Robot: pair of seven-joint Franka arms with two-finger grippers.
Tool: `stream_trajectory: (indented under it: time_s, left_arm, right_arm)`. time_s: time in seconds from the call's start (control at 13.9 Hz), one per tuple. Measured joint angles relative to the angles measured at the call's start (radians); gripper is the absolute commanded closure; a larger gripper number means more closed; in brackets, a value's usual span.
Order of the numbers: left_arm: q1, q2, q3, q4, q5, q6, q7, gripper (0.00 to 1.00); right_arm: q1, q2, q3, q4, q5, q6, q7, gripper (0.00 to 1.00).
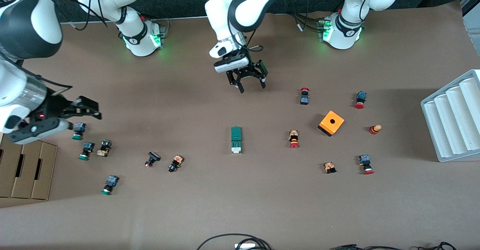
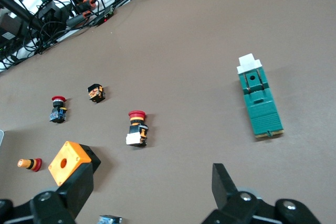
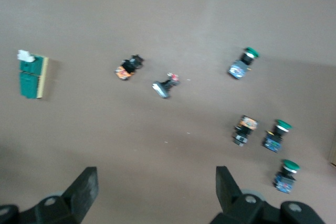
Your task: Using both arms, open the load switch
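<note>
The load switch (image 1: 236, 139), a narrow dark green block with a white end, lies flat on the brown table near its middle, and nothing touches it. It also shows in the left wrist view as the load switch (image 2: 258, 98), and small in the right wrist view as the load switch (image 3: 31, 74). My left gripper (image 1: 252, 87) hangs open over bare table, between the robots' bases and the switch, empty as the left gripper (image 2: 149, 182) shows. My right gripper (image 1: 96, 109) is open and empty over the right arm's end of the table, above green-capped push buttons (image 1: 78, 130); the right gripper (image 3: 157, 182) has bare table under it.
An orange cube (image 1: 331, 122) with a hole and several red-capped buttons (image 1: 294, 139) lie toward the left arm's end. A white ribbed tray (image 1: 453, 119) stands at that end's edge. Cardboard boxes (image 1: 26, 167) sit at the right arm's end. More buttons (image 1: 175, 163) lie between.
</note>
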Motion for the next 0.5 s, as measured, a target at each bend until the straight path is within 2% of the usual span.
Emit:
stream_trajectory:
  time_s: [0.22, 0.5]
  left_arm:
    - [0.078, -0.041, 0.001, 0.024, -0.080, 0.003, 0.169, 0.00]
    - [0.190, -0.105, 0.003, 0.036, -0.177, 0.004, 0.329, 0.00]
  right_arm:
    - [-0.073, 0.000, 0.000, -0.001, -0.006, 0.000, -0.001, 0.00]
    - [-0.137, -0.002, 0.001, -0.001, -0.078, 0.010, -0.001, 0.00]
